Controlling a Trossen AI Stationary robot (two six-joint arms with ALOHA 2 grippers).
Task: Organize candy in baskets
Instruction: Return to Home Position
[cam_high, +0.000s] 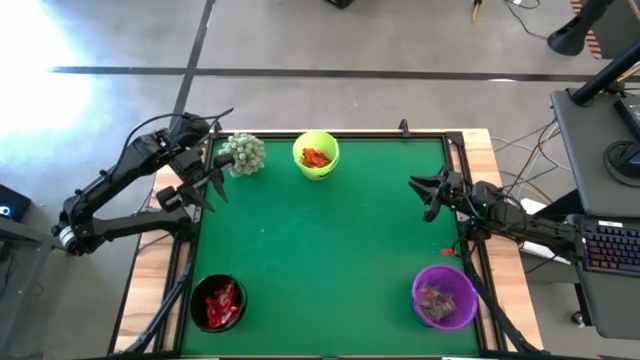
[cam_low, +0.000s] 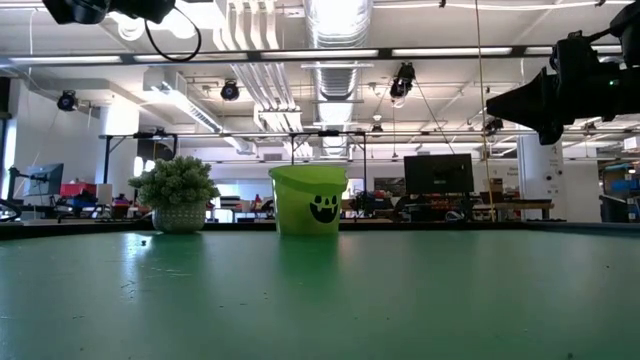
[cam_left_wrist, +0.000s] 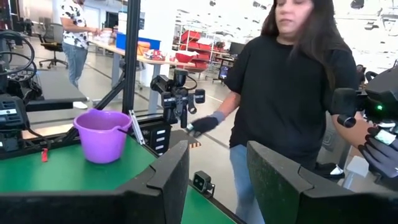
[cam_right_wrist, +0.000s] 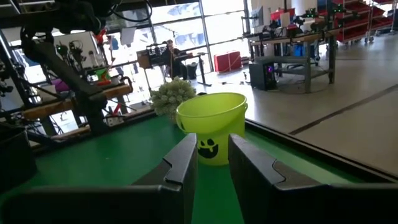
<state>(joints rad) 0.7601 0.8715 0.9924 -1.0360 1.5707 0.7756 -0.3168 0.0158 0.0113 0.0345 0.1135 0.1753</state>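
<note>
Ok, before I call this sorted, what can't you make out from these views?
- Purple basket contents: in the high view the wrappers are too small to tell colours; in the left wrist view its wall hides them.
- Lime green basket contents: in the low view the wall hides them.
- Small red speck on the mat near the right gripper: too small to identify.
- Black basket: outside the low view.

A spiky pale-green plant (cam_high: 243, 153) stands at the far edge of the green tabletop (cam_high: 330, 250). Across the table from it stands a person in a black top (cam_left_wrist: 283, 81). A keyboard (cam_high: 610, 262) lies on a desk alongside.
</note>
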